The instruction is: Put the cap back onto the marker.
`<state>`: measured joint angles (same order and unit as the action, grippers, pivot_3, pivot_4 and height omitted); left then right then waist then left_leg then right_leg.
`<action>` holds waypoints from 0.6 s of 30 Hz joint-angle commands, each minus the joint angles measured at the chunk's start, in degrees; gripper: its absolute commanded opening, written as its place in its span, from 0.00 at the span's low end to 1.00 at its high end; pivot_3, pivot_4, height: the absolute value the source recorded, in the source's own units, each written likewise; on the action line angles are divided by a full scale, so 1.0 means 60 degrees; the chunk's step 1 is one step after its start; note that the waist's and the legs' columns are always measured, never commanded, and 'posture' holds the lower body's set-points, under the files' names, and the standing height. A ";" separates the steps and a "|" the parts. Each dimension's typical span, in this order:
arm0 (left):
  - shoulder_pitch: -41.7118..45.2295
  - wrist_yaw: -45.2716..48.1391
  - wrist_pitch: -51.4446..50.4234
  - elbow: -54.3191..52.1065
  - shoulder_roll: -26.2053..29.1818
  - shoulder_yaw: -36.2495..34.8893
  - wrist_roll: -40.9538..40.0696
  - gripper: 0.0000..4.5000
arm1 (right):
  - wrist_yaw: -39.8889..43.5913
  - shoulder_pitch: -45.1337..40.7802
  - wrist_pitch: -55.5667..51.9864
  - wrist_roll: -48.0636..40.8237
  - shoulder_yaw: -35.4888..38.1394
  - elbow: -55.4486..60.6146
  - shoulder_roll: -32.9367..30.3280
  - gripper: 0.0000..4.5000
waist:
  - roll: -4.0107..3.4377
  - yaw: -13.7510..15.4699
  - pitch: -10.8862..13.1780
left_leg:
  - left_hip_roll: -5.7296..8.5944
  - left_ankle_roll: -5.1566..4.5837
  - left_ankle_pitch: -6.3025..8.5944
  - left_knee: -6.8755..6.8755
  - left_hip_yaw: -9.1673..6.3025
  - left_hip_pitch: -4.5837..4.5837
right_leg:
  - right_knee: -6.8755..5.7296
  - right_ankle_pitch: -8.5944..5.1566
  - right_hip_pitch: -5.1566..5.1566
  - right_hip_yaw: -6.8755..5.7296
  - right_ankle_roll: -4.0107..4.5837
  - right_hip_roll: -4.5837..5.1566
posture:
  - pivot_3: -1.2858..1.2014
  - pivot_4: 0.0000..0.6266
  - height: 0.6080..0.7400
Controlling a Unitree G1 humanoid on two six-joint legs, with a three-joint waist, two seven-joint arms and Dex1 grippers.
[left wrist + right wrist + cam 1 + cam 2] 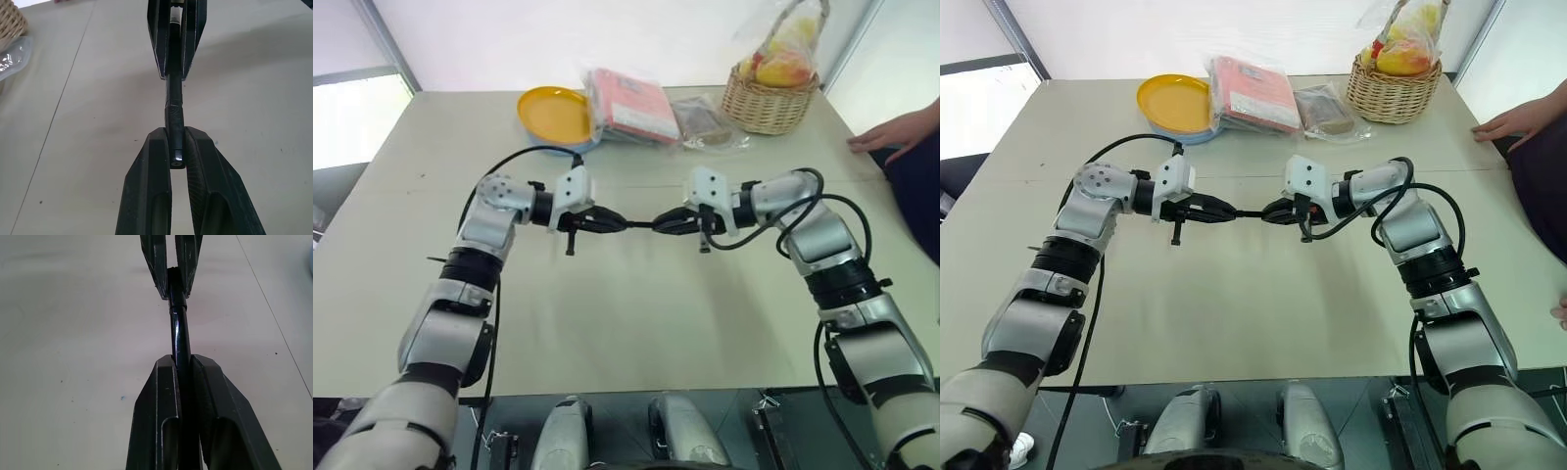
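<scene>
In the left eye view, the left gripper and the right gripper are seen tip to tip above the table, a thin dark line joining them. In the left wrist view, the cap is pinched in the near fingers, already seated on the marker. In the right wrist view the marker is clamped; a straight, coaxial push is judged best.

Bright, even light — soft shadows
</scene>
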<state>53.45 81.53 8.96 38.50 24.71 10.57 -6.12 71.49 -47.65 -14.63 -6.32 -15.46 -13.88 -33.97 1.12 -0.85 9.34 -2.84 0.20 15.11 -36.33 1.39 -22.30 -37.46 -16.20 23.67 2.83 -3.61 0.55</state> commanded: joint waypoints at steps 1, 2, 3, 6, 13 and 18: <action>0.0466 0.0378 0.0698 0.0092 -0.0207 0.0374 0.0234 0.01 | -0.0082 -0.0221 0.0208 -0.0082 0.0154 0.0374 0.0165 0.00 | 0.0000 0.0006 0.0000 | 0.0000 0.0000 0.0000 0.0000 0.0000 0.0000 | 0.0000 0.0000 -0.0001 0.0000 0.0000 0.0000 | 0.52 0.24 1.00; 0.0557 0.0407 0.0699 0.0181 -0.0279 0.0368 0.0235 0.01 | -0.0118 -0.0240 0.0225 -0.0063 0.0171 0.0351 0.0186 0.00 | 0.0000 0.0007 0.0000 | 0.0000 0.0000 0.0000 -0.0002 0.0000 0.0000 | 0.0000 0.0000 -0.0001 0.0000 0.0000 0.0000 | 0.52 0.24 1.00; 0.0633 0.0441 0.0670 0.0257 -0.0362 0.0343 0.0195 0.01 | -0.0148 -0.0254 0.0245 -0.0049 0.0182 0.0333 0.0208 0.00 | 0.0000 0.0006 0.0000 | 0.0000 0.0000 0.0000 -0.0003 0.0001 0.0000 | 0.0000 0.0000 -0.0002 0.0000 0.0000 0.0000 | 0.52 0.24 1.00; 0.0727 0.0436 0.0452 0.0303 -0.0725 0.0281 0.0034 0.01 | -0.0252 -0.0290 0.0224 -0.0049 0.0216 0.0349 0.0335 0.00 | -0.0001 0.0006 -0.0001 | 0.0000 0.0000 0.0000 -0.0004 0.0000 0.0000 | -0.0001 0.0000 -0.0002 0.0000 0.0000 0.0000 | 0.52 0.24 1.00; 0.0593 0.0399 0.0455 0.0219 -0.0974 0.0298 0.0132 0.01 | -0.0317 -0.0264 0.0141 -0.0036 0.0245 0.0462 0.0400 0.00 | -0.0001 -0.0008 -0.0001 | 0.0000 0.0000 0.0000 -0.0006 -0.0002 0.0001 | -0.0012 0.0000 -0.0001 0.0000 0.0000 -0.0001 | 0.52 0.24 1.00; 0.0632 0.0169 0.0615 0.0499 -0.0818 0.0141 0.0331 0.01 | -0.0380 -0.0174 0.0045 -0.0008 0.0353 0.0431 0.0296 0.00 | -0.0001 -0.0001 -0.0001 | 0.0000 0.0000 0.0000 -0.0014 -0.0003 0.0001 | -0.0015 0.0000 -0.0002 0.0000 0.0000 -0.0001 | 0.52 0.24 1.00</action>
<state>55.99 82.19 10.96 42.69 22.25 10.31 -3.44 71.14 -47.62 -14.78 -5.24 -15.17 -13.87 -33.64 1.11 -0.86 9.34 -2.84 0.20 15.11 -36.43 1.38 -22.29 -37.55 -16.20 23.66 2.83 -3.62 0.54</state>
